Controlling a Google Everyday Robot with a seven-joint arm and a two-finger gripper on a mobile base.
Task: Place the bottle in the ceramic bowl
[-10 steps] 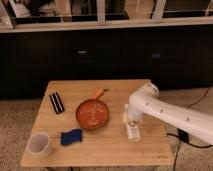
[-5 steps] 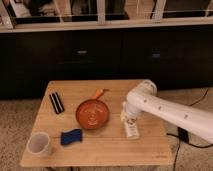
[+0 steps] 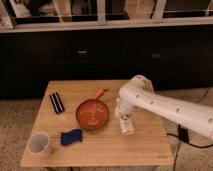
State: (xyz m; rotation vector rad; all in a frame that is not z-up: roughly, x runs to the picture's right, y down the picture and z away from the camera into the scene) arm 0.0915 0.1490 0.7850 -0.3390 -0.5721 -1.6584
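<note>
The arm [image 3: 165, 107] and the bottle [image 3: 127, 126] had edged left together over the past second, closing on the bowl [image 3: 79, 111]. The gripper [image 3: 123, 116] hung right of centre in the frame, under the white wrist and at the bottle's top. It looked clamped on the bottle, though the wrist masked the grip itself. The bottle stood roughly upright just right of the bowl, near its rim but not over it. Whether its base had cleared the table [image 3: 145, 146] could not be told.

A small plastic bottle of this kind was likely light, stiff enough for a firm squeeze and somewhat slick at the label. A hold across the upper body or neck seemed best.

The bowl, at centre with its handle pointing toward the upper right, held nothing but faint marks on its glaze. The cup [image 3: 40, 148] at lower left appeared empty. A blue sponge [image 3: 71, 136] lay just below the bowl, and a black bar [image 3: 57, 102] sat at the table's upper left.
</note>
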